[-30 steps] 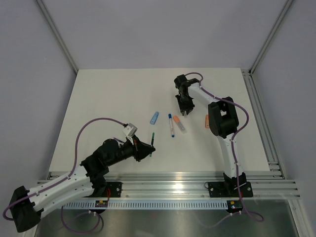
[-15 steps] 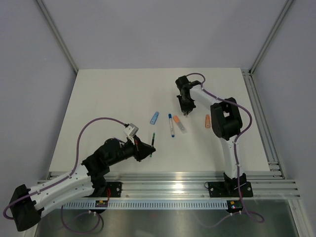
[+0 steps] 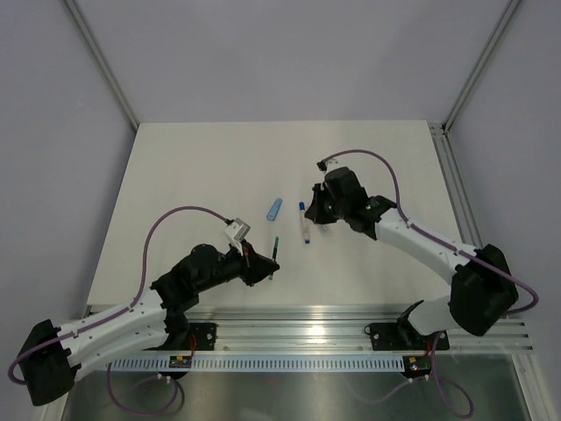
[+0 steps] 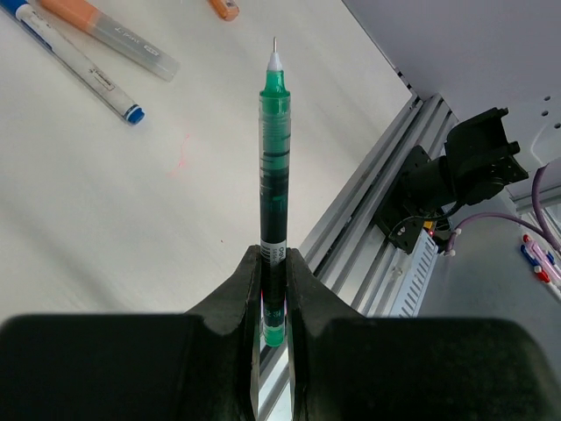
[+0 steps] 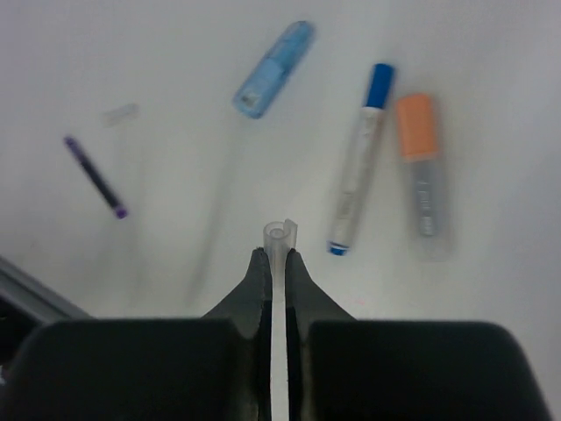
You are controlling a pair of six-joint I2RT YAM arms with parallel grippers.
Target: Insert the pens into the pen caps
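- The green pen [image 4: 273, 167] was a slim stick with a green-tinted barrel and a fine pale tip; my left gripper [image 4: 273, 263] was clenched on its lower barrel, with the tip pointing away from me, near the front edge of the table [image 3: 193, 175].
- The clear pen cap [image 5: 279, 235] was a short see-through tube, its round open mouth facing outward; my right gripper [image 5: 273, 259] was clamped tight on it over the middle of the table.
- Lying on the table beyond that cap were a light blue cap [image 5: 273, 68] and a white pen [image 5: 358, 175] with a blue end; just beside the white pen lay an orange-ended pen [image 5: 422, 167] with a clear barrel; a thin dark pen [image 5: 92, 175] lay well apart from these.
- A second earlier my right gripper had hung farther back, beyond the pens; since then its jaws had closed and the arm had risen and moved across above the table; my left gripper had kept its grip and barely shifted.
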